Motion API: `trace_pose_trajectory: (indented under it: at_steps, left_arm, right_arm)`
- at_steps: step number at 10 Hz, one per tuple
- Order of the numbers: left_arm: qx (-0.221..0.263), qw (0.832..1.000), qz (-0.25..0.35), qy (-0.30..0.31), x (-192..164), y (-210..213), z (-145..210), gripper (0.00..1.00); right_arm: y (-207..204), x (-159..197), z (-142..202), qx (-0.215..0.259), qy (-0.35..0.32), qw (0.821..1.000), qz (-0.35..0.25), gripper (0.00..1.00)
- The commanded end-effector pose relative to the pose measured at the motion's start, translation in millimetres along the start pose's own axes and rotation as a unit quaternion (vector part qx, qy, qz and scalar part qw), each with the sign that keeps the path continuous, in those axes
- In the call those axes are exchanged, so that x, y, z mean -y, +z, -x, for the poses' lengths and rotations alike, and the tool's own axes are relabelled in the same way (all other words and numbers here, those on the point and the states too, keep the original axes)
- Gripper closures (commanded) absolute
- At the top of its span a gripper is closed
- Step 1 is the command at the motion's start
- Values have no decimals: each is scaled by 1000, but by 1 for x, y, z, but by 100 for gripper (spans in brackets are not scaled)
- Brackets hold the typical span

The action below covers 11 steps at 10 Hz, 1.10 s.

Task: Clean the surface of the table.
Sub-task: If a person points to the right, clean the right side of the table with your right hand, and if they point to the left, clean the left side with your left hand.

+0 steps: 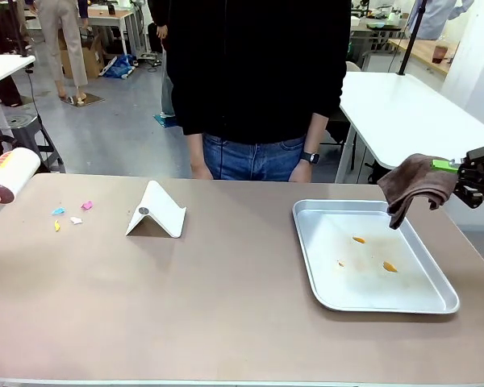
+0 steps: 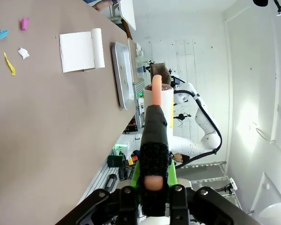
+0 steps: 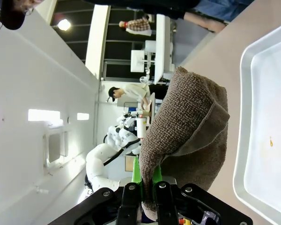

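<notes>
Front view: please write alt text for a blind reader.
The robot's right hand holds a brown cloth near the far right corner of a metal tray on a brown table. Left of it lie a white stand and coloured scraps; a roller shows at the left edge. A person stands behind.

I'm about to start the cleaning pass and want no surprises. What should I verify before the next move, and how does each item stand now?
1. Right gripper shut on the brown cloth: ok.
2. Left gripper shut on the lint roller: ok.
3. Person's hands off the table: ok, they hang at its far edge.
4. Table free of litter: not ok, coloured scraps lie near its left end.
5. Sweep path clear: not ok, the white stand sits beside the scraps.
6. Tray clean: not ok, orange bits lie in it.
</notes>
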State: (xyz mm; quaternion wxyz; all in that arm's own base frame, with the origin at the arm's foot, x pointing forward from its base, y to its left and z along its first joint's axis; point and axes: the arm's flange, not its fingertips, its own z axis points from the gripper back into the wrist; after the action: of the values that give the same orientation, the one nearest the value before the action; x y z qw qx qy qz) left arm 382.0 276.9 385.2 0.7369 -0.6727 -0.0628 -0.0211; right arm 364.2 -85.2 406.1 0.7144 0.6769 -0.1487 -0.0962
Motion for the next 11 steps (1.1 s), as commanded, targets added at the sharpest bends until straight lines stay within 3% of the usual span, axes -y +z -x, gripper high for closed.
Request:
trace_pose_trajectory:
  at_steps: [1, 11]
  left_arm:
    - [2, 1000, 8, -11, 3, 1, 1, 77]
    - [2, 1000, 8, -11, 3, 1, 1, 77]
  right_arm:
    - [1, -2, 2, -6, -1, 1000, -3, 91]
    - [1, -2, 2, -6, -1, 1000, -3, 91]
